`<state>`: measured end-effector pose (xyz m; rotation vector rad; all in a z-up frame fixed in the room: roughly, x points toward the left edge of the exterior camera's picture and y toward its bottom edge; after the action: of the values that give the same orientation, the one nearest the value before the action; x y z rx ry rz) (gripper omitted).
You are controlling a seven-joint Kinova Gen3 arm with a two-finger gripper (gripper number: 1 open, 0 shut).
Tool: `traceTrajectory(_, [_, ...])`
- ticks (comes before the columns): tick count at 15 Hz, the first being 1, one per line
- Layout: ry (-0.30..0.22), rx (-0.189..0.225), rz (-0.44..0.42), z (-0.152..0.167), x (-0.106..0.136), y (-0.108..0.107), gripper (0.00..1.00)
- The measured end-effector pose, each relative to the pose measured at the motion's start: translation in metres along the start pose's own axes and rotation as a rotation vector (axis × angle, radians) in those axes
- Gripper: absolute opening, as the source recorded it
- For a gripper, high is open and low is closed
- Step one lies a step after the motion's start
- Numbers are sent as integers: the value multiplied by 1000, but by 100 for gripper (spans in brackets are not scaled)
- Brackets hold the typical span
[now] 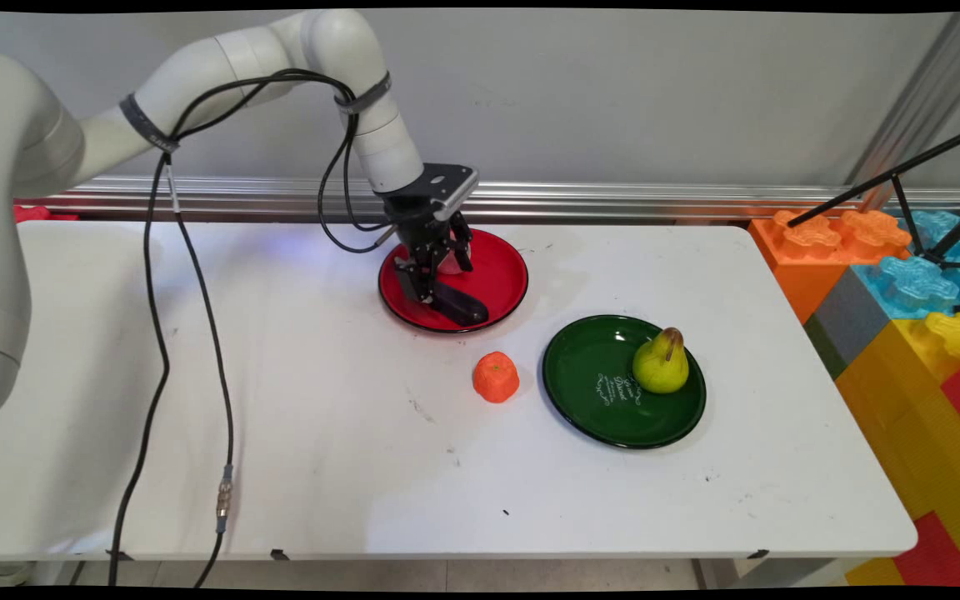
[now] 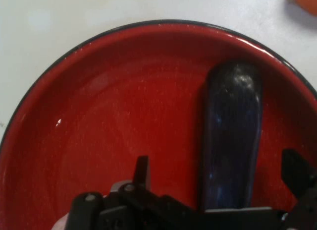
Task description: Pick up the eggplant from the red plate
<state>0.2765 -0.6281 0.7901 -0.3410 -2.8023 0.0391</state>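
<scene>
Gripper (image 1: 438, 279) in front of red plate (image 1: 497, 271) in main view, hiding part of plate's middle & a pale thing behind the linkage — can't tell what. Dark oblong object (image 2: 232, 136) in hand view: lower end hidden behind gripper linkage at bottom edge; what it is, can't tell. Red plate cut off by left, right & bottom edges in hand view. Orange blur (image 2: 306, 1) at top right corner, mostly out of frame. White lettering (image 1: 617, 390) on green plate (image 1: 588, 400) too small to read. Toy block stack (image 1: 905, 333) cut off by right edge — extent unclear.
</scene>
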Motion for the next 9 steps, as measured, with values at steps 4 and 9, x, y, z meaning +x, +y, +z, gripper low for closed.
traceTrajectory(4, [6,-15,0,5,0,-4,100])
traceTrajectory(9, [14,-38,-7,10,0,-8,0])
